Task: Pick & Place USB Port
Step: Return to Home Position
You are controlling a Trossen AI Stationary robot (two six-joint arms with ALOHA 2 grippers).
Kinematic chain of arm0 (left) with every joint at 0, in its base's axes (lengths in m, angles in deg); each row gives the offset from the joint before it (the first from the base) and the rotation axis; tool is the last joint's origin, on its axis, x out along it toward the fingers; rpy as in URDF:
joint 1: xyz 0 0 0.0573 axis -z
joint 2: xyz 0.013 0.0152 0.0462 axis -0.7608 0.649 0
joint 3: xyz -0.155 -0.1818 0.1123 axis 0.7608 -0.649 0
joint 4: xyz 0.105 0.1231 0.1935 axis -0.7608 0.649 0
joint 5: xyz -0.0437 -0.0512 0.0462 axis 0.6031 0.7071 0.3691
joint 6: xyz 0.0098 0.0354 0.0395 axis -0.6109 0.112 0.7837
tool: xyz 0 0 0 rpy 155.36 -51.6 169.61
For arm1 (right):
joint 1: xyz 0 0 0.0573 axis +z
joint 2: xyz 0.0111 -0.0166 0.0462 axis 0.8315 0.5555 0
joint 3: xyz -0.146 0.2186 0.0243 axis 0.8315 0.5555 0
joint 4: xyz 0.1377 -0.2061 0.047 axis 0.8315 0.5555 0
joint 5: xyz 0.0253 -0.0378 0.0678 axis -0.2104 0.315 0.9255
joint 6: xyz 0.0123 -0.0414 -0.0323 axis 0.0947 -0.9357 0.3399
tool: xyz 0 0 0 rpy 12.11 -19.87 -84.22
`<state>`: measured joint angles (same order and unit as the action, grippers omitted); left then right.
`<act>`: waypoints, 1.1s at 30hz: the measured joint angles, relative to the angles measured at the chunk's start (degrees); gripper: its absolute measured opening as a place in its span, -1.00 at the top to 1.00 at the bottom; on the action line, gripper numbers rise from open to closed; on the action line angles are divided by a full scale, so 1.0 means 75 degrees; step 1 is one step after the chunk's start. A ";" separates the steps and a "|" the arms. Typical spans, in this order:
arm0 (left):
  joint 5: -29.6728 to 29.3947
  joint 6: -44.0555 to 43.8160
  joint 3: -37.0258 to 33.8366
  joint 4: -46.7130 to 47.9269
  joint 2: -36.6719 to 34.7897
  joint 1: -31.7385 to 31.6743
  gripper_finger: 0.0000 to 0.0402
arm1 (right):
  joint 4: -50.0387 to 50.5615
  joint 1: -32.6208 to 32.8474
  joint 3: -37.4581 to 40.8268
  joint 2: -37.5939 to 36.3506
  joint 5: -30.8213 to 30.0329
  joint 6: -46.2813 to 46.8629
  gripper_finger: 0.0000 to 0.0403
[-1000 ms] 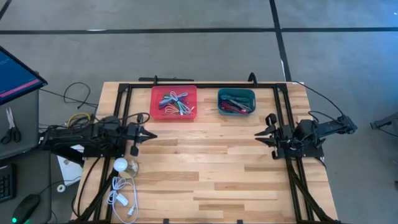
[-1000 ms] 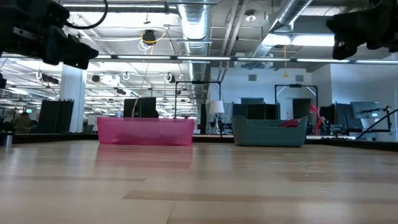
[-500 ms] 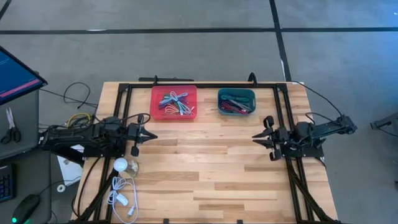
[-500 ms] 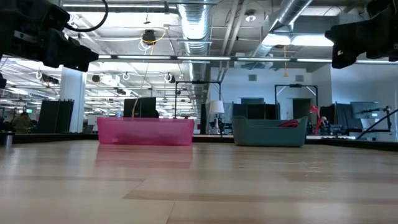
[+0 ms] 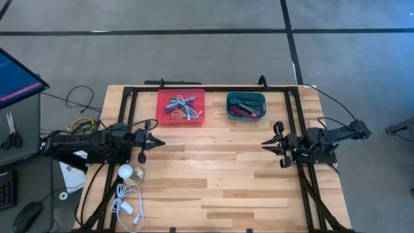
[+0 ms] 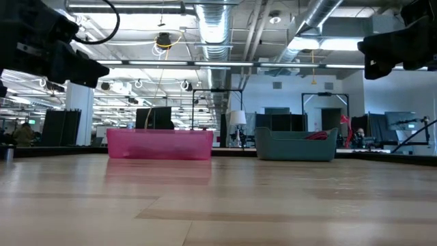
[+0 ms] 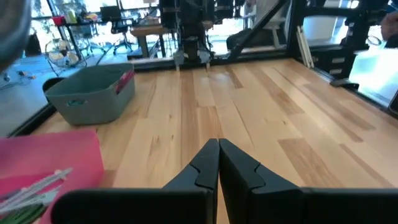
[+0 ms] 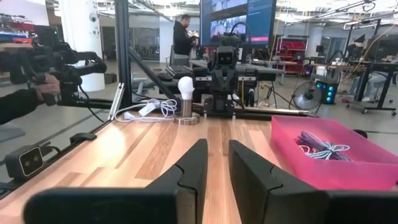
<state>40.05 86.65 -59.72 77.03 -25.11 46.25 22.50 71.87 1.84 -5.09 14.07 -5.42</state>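
A pink tray [image 5: 181, 107] with a tangle of grey and blue cables [image 5: 182, 105] rests on the table at the far side. Beside it, to the right, rests a teal bin [image 5: 246, 105] with red and dark cables. My left gripper [image 5: 158, 141] hovers over the table's left part, shut and empty, its tips together in the left wrist view [image 7: 217, 144]. My right gripper [image 5: 264, 143] hovers over the table's right part, pointing left. Its fingers stand a little apart and empty in the right wrist view [image 8: 214, 146].
A white bulb on a small stand [image 5: 125, 171] and a coiled white cable [image 5: 126, 204] lie near the table's left near corner. Black frame rails [image 5: 129, 116] run along both sides. A person [image 8: 182, 34] stands in the room beyond the table.
My right gripper has come down a little, staying above the table. The tray, the bin and their cables have stayed where they were.
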 joint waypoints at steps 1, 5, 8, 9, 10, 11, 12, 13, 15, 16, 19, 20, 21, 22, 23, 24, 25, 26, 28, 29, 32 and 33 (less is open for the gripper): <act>0.0011 0.0005 -0.0008 -0.0073 0.0003 0.0000 0.94 | -0.0001 0.0000 0.0003 0.0003 0.0000 -0.0001 0.71; 0.0007 0.0014 -0.0046 -0.0132 -0.0009 0.0000 0.94 | 0.0002 0.0009 0.0003 0.0015 0.0000 -0.0038 0.71; 0.0005 0.0017 -0.0052 -0.0165 -0.0009 0.0000 0.94 | 0.0002 0.0009 0.0005 0.0015 0.0002 -0.0098 0.71; -0.0018 0.0017 -0.0055 -0.0192 -0.0009 0.0000 0.94 | 0.0002 0.0007 0.0005 0.0015 0.0000 -0.0097 0.71; -0.0059 0.0016 -0.0055 -0.0207 -0.0009 0.0000 0.94 | 0.0002 0.0000 0.0005 0.0015 0.0003 -0.0095 0.71; -0.0104 0.0013 -0.0055 -0.0211 -0.0009 0.0000 0.94 | 0.0004 0.0000 0.0005 0.0015 0.0000 -0.0079 0.71; -0.0130 0.0008 -0.0055 -0.0211 -0.0009 0.0000 0.94 | 0.0002 0.0000 0.0005 0.0015 0.0000 0.0015 0.71; -0.0132 -0.0007 -0.0055 -0.0211 -0.0009 0.0000 0.94 | 0.0002 0.0000 0.0005 0.0015 0.0003 0.0145 0.71; -0.0132 -0.0018 -0.0055 -0.0224 0.0010 0.0000 0.94 | 0.0002 0.0000 0.0005 0.0015 0.0000 0.0318 0.71; -0.0137 -0.0018 -0.0055 -0.0234 0.0029 0.0000 0.94 | 0.0002 0.0000 0.0005 0.0015 0.0001 0.0325 0.71; -0.0137 -0.0018 -0.0055 -0.0234 0.0066 0.0000 0.94 | 0.0002 0.0000 0.0008 0.0015 0.0001 0.0334 0.71; -0.0137 -0.0018 -0.0055 -0.0239 0.0085 0.0000 0.94 | 0.0002 0.0000 0.0008 0.0015 0.0003 0.0334 0.71; -0.0137 -0.0019 -0.0055 -0.0239 0.0090 0.0000 0.94 | 0.0002 0.0000 0.0008 0.0015 0.0003 0.0337 0.71; -0.0137 -0.0019 -0.0055 -0.0239 0.0095 0.0000 0.94 | 0.0002 0.0000 0.0008 0.0015 0.0003 0.0337 0.71; -0.0137 -0.0018 -0.0055 -0.0240 0.0103 0.0000 0.94 | 0.0002 0.0000 0.0008 0.0015 0.0003 0.0337 0.71; -0.0137 -0.0019 -0.0055 -0.0244 0.0108 0.0000 0.94 | 0.0002 0.0000 0.0008 0.0015 0.0003 0.0337 0.71; -0.0137 -0.0020 -0.0055 -0.0244 0.0111 0.0000 0.94 | 0.0004 0.0000 0.0011 0.0015 0.0003 0.0337 0.71; -0.0137 -0.0021 -0.0055 -0.0248 0.0111 0.0000 0.94 | 0.0002 0.0000 0.0011 0.0015 0.0003 0.0337 0.71; -0.0137 -0.0021 -0.0055 -0.0288 0.0111 0.0000 0.94 | 0.0005 0.0000 0.0011 0.0015 0.0003 0.0337 0.71; -0.0137 -0.0021 -0.0055 -0.0292 0.0111 0.0000 0.94 | 0.0002 0.0000 0.0011 0.0015 0.0003 0.0337 0.71; -0.0137 -0.0021 -0.0055 -0.0295 0.0111 0.0000 0.94 | 0.0004 0.0000 0.0011 0.0015 0.0003 0.0337 0.71; -0.0137 -0.0021 -0.0055 -0.0295 0.0111 0.0000 0.94 | 0.0002 0.0000 0.0011 0.0015 0.0003 0.0337 0.71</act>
<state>39.02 86.50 -60.13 74.81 -24.28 46.25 22.52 71.87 1.93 -4.98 14.09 -2.89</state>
